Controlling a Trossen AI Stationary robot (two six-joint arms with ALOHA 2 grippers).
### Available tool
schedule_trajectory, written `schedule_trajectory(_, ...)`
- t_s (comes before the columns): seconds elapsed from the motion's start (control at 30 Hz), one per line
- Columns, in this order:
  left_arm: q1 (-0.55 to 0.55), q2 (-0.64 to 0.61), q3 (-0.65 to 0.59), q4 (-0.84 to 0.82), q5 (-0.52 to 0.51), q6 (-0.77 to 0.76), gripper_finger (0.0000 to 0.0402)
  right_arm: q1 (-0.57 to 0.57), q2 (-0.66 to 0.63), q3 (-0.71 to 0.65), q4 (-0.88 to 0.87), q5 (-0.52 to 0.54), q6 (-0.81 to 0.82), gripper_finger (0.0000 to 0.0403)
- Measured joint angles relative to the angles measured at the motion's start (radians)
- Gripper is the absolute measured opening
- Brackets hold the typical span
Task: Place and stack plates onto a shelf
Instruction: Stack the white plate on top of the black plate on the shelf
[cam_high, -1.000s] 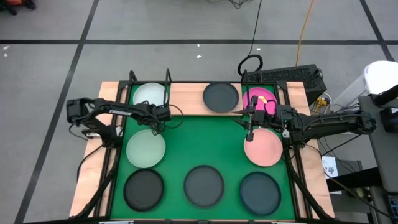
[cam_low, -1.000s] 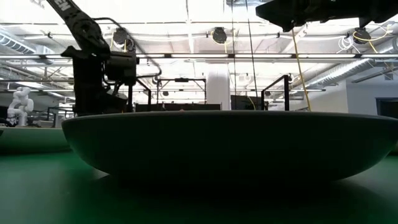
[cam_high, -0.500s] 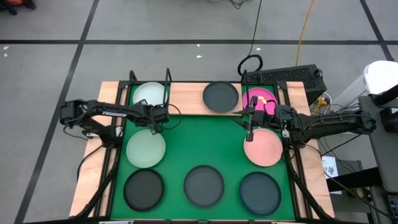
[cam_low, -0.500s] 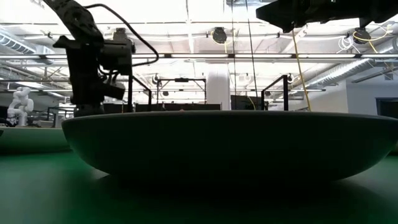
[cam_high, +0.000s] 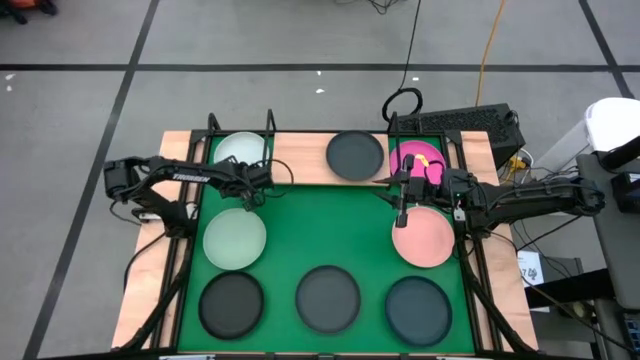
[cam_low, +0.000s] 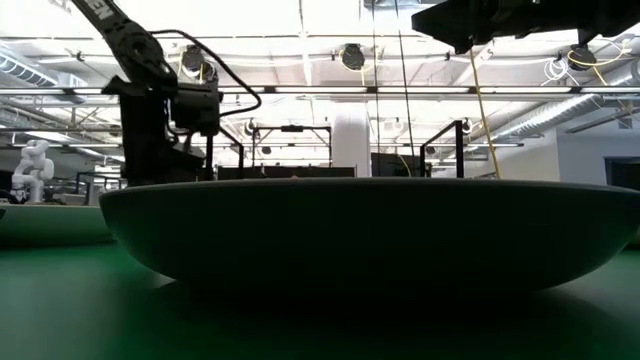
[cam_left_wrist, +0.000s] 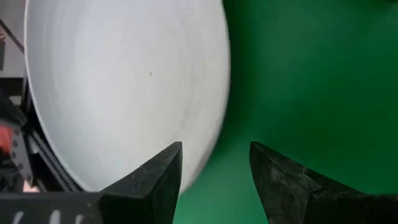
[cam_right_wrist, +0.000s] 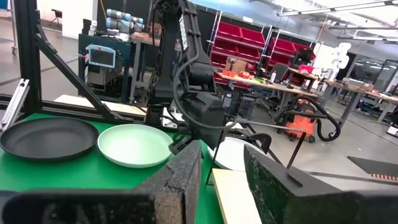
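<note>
My left gripper (cam_high: 252, 190) (cam_left_wrist: 214, 149) is open. It hovers above the green mat, between a white plate (cam_high: 241, 152) (cam_left_wrist: 124, 87) beside the far light-wood shelf (cam_high: 300, 155) and a mint plate (cam_high: 234, 237) lying flat on the mat. My right gripper (cam_high: 401, 203) (cam_right_wrist: 222, 155) is open too. It stands between the magenta plate (cam_high: 418, 160) beside the shelf and the light pink plate (cam_high: 424, 238) on the mat. A dark grey plate (cam_high: 355, 155) rests on the shelf's middle. Three dark grey plates (cam_high: 328, 297) lie along the mat's near side.
Black rod uprights (cam_high: 270, 122) flank the plates at the shelf's ends. Black frame bars (cam_high: 180, 270) run along the mat's left and right sides. The nearest dark plate (cam_low: 350, 230) fills the low view. Bare mat (cam_high: 330, 215) lies between the two grippers.
My left arm has swung a little toward the table's left edge and come back, its wrist turning there and back. The gripper has ended over the same spot, open as before. The right arm and all plates have kept still.
</note>
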Motion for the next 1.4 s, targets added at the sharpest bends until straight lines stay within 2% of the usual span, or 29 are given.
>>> schedule_trajectory(0.27,0.035,0.064,0.004,0.043,0.004,0.038,0.0184,0.0,0.0,0.0,-0.001,0.0,-0.006,0.0105)
schedule_trajectory(0.37,0.04,0.066,0.004,0.041,0.026,0.035,0.014,0.0,0.0,0.0,-0.001,0.0,-0.003,0.0105)
schedule_trajectory(0.53,0.039,0.063,0.001,0.034,0.021,0.01,0.0029,0.003,0.0,0.0,-0.001,0.0,0.008,0.0105)
schedule_trajectory(0.57,0.041,0.061,0.001,0.027,0.006,0.004,0.0018,0.003,0.0,0.0,-0.001,0.0,0.008,0.0105)
schedule_trajectory(0.73,0.013,0.008,0.008,-0.048,0.041,-0.036,0.0012,0.003,0.0,0.0,-0.001,0.0,0.008,0.0105)
schedule_trajectory(0.87,-0.034,-0.087,0.029,-0.168,0.032,-0.129,0.0012,0.003,0.0,0.0,-0.001,0.0,0.0,0.0105)
schedule_trajectory(1.0,-0.089,-0.195,0.078,-0.307,-0.019,-0.254,0.0012,0.003,0.0,0.0,0.0,0.0,-0.002,0.0105)
schedule_trajectory(1.17,-0.151,-0.317,0.18,-0.437,-0.135,-0.357,0.0012,0.003,0.0,0.0,0.0,0.0,-0.002,0.0105)
schedule_trajectory(1.27,-0.176,-0.367,0.271,-0.427,-0.21,-0.321,0.0012,0.003,0.0,0.0,0.001,0.0,-0.002,0.0105)
schedule_trajectory(1.33,-0.189,-0.374,0.337,-0.358,-0.242,-0.23,0.0012,0.004,0.0,0.0,0.022,-0.007,0.019,0.0105)
schedule_trajectory(1.4,-0.204,-0.364,0.397,-0.238,-0.234,-0.094,0.0012,0.004,-0.016,0.0,0.053,-0.057,0.058,0.0105)
